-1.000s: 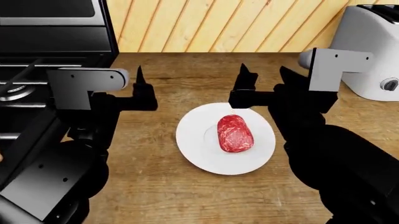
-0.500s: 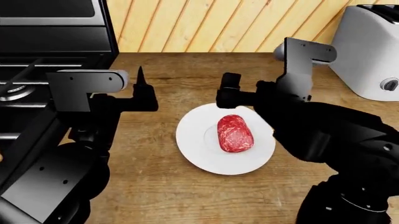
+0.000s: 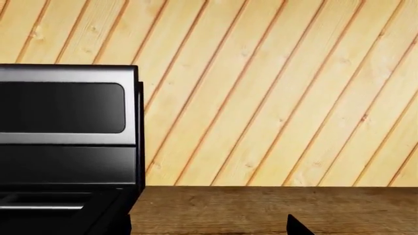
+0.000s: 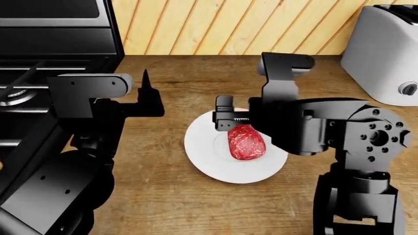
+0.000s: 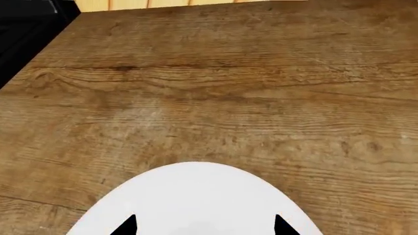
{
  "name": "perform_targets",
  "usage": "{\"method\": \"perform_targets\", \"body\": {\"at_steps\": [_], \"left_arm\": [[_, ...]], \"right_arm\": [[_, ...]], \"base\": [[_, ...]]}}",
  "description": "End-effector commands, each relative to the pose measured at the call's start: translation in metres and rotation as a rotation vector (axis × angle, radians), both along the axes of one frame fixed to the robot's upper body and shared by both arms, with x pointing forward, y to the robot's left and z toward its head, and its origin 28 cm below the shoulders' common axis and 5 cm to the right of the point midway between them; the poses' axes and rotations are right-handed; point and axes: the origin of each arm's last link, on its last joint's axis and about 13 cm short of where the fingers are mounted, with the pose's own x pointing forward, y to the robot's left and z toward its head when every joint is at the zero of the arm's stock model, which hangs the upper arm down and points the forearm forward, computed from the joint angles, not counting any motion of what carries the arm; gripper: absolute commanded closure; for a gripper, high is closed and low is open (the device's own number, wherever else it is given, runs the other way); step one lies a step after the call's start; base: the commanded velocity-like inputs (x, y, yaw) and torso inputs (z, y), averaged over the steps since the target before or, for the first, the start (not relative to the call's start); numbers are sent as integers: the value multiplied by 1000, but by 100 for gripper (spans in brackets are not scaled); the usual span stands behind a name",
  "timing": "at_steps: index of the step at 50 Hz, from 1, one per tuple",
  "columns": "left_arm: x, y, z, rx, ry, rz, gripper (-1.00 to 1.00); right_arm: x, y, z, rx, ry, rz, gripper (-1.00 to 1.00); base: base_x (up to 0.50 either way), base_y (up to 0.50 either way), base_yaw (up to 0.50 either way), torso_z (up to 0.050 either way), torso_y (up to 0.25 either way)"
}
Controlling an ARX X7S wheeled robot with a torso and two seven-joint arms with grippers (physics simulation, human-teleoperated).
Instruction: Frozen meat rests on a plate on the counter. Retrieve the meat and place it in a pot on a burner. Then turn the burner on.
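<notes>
The frozen meat [image 4: 247, 142], a red marbled lump, lies in the middle of the white plate [image 4: 203, 155] on the wood counter [image 4: 183, 205]. My right gripper [image 4: 226, 121] hangs open over the plate's far rim, just behind the meat's far end. In the right wrist view its two black fingertips [image 5: 126, 226] stand wide apart over the plate [image 5: 196, 196]; the meat does not show there. My left gripper [image 4: 148, 92] is open and empty, left of the plate near the stove. A silvery burner [image 4: 11, 94] shows at the far left. The pot is out of view.
The black stove [image 4: 39, 44] with iron grates fills the left side, and its back panel [image 3: 65, 127] shows in the left wrist view. A white appliance [image 4: 385, 54] stands at the back right. A slanted wood-plank wall [image 4: 228, 24] closes the counter's far edge.
My right arm has swung left and lowered, bringing its gripper from behind the plate to just over the plate's far rim by the meat. The left arm and the meat have not moved.
</notes>
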Motion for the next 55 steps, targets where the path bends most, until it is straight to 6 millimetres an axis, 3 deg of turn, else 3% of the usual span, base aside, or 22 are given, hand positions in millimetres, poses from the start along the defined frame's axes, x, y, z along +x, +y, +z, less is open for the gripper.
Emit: {"method": "perform_targets", "body": {"at_steps": [1, 32, 55], "left_arm": [[0, 0, -1, -1, 0, 0, -100], [0, -4, 0, -14, -10, -20, -100], [-1, -5, 1, -7, -13, -22, -100]], "right_arm": [[-1, 5, 0, -42, 61, 22, -100], [-35, 9, 17, -127, 133, 2, -100], [-23, 4, -3, -112, 219, -9, -100]], "base": [[0, 0, 0, 0, 0], [0, 0, 0, 0, 0], [0, 0, 0, 0, 0]]}}
